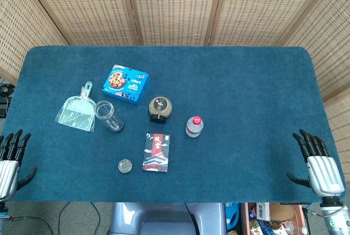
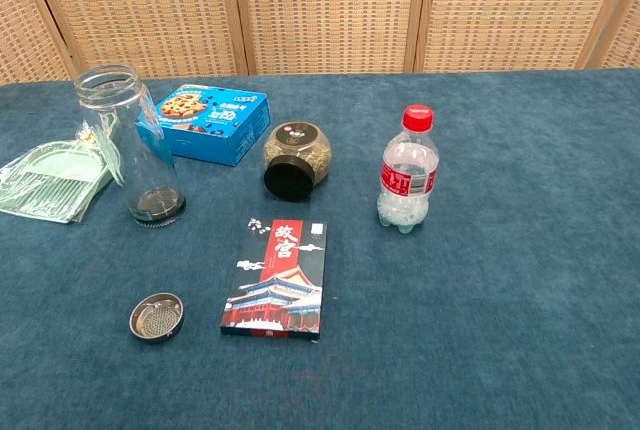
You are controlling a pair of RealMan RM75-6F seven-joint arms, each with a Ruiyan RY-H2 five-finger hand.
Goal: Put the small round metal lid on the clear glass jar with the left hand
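Lying apart: lid [image 2: 156,317], open jar [image 2: 130,145].

Clear glass jar [image 2: 135,145], metal lid [image 2: 156,317], matt blue cloth table [image 2: 520,280]

Small round metal lid [image 2: 156,317] flat on bench, near left, inner side up. Clear glass jar [image 2: 130,145] upright, open, farther back, well apart.
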